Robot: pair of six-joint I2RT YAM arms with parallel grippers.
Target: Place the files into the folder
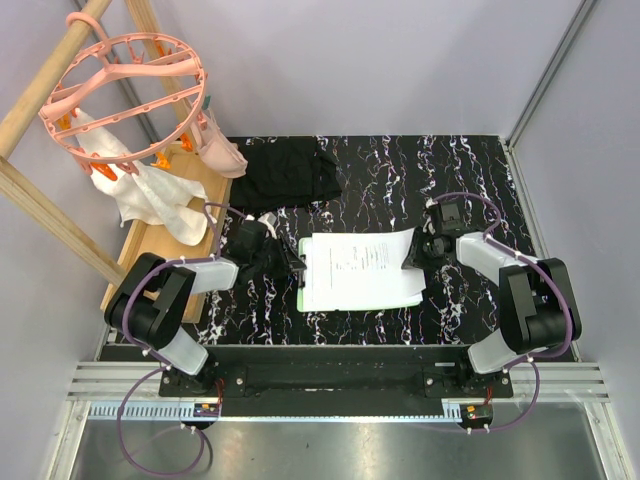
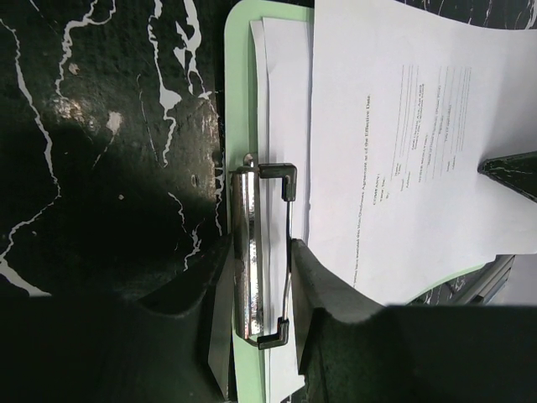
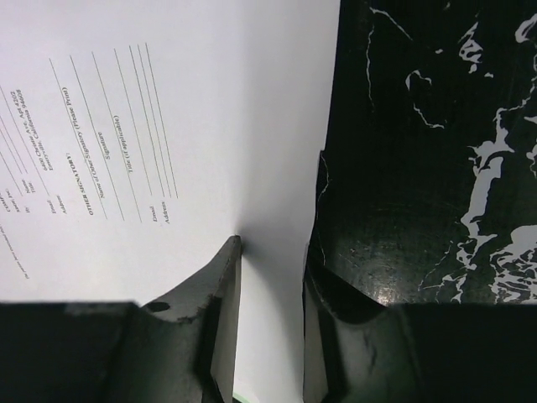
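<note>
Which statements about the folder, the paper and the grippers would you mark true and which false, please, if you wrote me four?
1. The left gripper has one finger on either side of the metal clip of the folder. True.
2. The printed sheet lies with its text face down. False: the text faces up.
3. The right gripper has one finger on either side of the printed sheet's edge. True.
4. The black fabric lies on the folder. False: it lies apart from it, farther back on the table.
</note>
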